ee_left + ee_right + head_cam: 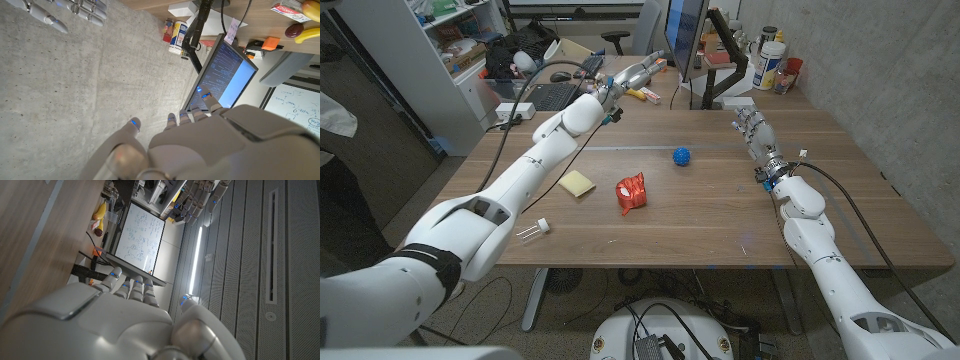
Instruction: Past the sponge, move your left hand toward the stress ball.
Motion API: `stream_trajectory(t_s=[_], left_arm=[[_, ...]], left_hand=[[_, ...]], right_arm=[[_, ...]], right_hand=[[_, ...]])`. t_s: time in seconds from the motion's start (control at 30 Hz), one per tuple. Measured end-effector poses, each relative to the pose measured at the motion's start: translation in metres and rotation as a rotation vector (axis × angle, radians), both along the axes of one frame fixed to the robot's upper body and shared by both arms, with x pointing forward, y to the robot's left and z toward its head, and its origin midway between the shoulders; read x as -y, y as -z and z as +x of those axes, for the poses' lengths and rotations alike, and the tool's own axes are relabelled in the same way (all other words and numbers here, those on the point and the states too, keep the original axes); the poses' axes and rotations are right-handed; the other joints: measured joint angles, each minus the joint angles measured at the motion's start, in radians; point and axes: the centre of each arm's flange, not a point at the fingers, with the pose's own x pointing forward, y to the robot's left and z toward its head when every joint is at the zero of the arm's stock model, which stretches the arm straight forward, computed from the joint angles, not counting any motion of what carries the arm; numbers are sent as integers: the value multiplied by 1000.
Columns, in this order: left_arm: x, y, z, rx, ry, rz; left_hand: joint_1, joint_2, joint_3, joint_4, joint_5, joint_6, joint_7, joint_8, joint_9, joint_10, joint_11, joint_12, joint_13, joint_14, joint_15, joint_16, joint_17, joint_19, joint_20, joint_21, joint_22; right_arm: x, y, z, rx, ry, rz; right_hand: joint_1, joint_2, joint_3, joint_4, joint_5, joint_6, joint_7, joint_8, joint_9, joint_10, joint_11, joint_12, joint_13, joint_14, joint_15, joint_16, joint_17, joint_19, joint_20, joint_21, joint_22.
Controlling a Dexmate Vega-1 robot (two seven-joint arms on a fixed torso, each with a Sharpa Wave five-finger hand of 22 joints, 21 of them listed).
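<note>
The stress ball, small and blue, sits on the wooden table a little beyond its middle. The left hand hangs well past it, out over the table's far edge near the monitor, its arm stretched diagonally across the left half of the table. From those fingers the ball lies back toward the robot and a little to the robot's right, so the coming move looks like a pull inward rather than a further reach. The yellow sponge lies nearer the robot still, beside the left forearm, with a red crumpled packet between it and the ball. Being round, the ball has no long axis to line up with.

The left hand's fingers are extended and slightly spread, and they hold and touch nothing; at this distance the head view is coarse, so the exact spread is hard to judge. The right hand is raised at the table's right side, fingers straight and loosely apart, also empty. It seems about as near the ball as the left hand, though the task names the left.
</note>
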Motion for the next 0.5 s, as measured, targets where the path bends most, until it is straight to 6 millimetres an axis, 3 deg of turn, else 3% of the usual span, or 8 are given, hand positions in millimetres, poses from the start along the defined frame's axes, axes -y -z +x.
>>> stream_trajectory(t_s=[0.5], left_arm=[[8, -6, 0, 19, -1, 50]], left_hand=[[0, 0, 4, 4, 0, 0, -11, 0, 0, 0, -11, 0, 0, 0, 0, 0, 0, 0, 0, 0, 0]], right_arm=[[-2, -1, 1, 0, -1, -3]], right_hand=[[0, 0, 0, 0, 0, 0, 0, 0, 0, 0, 0, 0, 0, 0, 0, 0, 0, 0, 0, -11, 0]])
